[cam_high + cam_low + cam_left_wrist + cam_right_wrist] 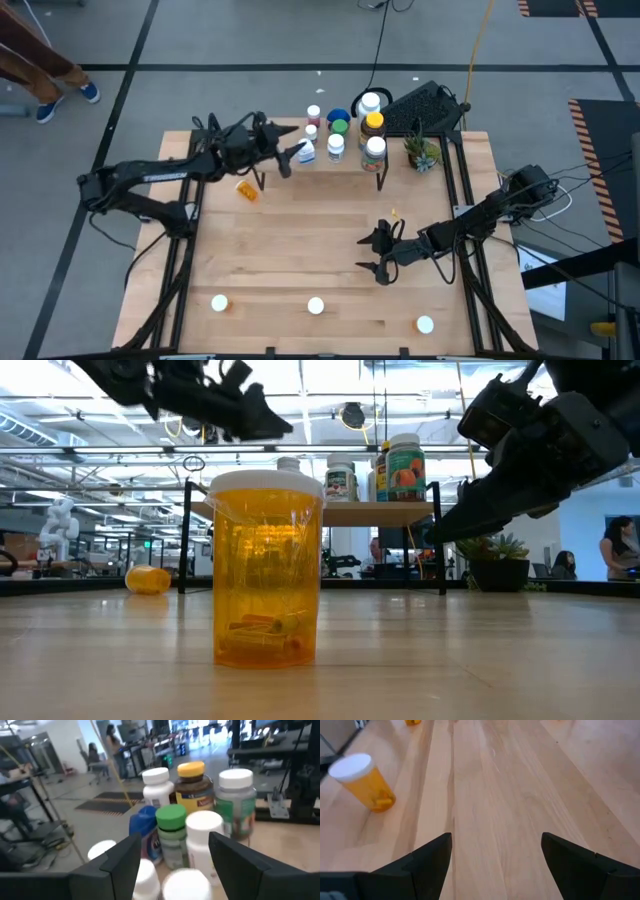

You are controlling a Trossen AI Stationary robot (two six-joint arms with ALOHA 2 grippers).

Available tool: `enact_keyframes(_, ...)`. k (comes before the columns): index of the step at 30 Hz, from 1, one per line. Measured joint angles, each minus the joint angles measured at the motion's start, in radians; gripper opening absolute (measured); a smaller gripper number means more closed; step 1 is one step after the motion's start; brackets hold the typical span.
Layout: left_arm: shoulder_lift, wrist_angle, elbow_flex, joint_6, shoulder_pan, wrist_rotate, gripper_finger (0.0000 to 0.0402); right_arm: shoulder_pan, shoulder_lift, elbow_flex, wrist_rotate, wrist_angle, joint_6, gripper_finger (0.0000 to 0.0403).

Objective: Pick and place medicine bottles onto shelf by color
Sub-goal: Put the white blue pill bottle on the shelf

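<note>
Closest to us in the low view stands an orange vial (pixel 266 570) with a white cap, upright on the tabletop (pixel 480 660) with nothing around it. We count three such capped vials along the table's near edge from above: (pixel 219 303), (pixel 315 306) and (pixel 425 324). A fourth orange vial (pixel 246 190) lies on its side just beside and below our left gripper (pixel 290 158).

Our left gripper hovers at the shelf (pixel 370 513), fingers spread and holding nothing. Directly ahead of it crowd the medicine bottles: a green-capped bottle (pixel 172 836), a blue bottle (pixel 145 831), a yellow-capped amber jar (pixel 193 787), and several white-capped ones, the nearest (pixel 202 842) between its fingertips' line of sight.

Our right gripper (pixel 378 255) hangs over bare wood at mid-table, fingers wide apart and empty, well apart from every bottle. A potted plant (pixel 421 152) sits beyond it, beside the shelf.
</note>
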Motion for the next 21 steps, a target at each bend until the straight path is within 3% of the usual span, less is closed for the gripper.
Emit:
enact_keyframes(6, -0.16, -0.219, 0.001, 0.0, -0.178, -0.281, 0.0193, 0.0, 0.0, 0.0, 0.0, -0.018, 0.019, 0.0299)
enact_keyframes(11, -0.139, -0.417, 0.0, -0.139, -0.264, -0.453, 0.0148, 0.001, 0.0, 0.0, 0.001, -0.005, 0.009, 0.0299)
enact_keyframes(15, -0.053, -0.451, -0.002, -0.244, -0.272, -0.527, 0.0112, 0.001, 0.0, 0.0, 0.001, 0.025, 0.004, 0.0299)
enact_keyframes(21, 0.077, -0.325, 0.0, -0.276, -0.244, -0.548, 0.0066, 0.003, 0.0, 0.0, 0.0, 0.051, 0.003, 0.0299)
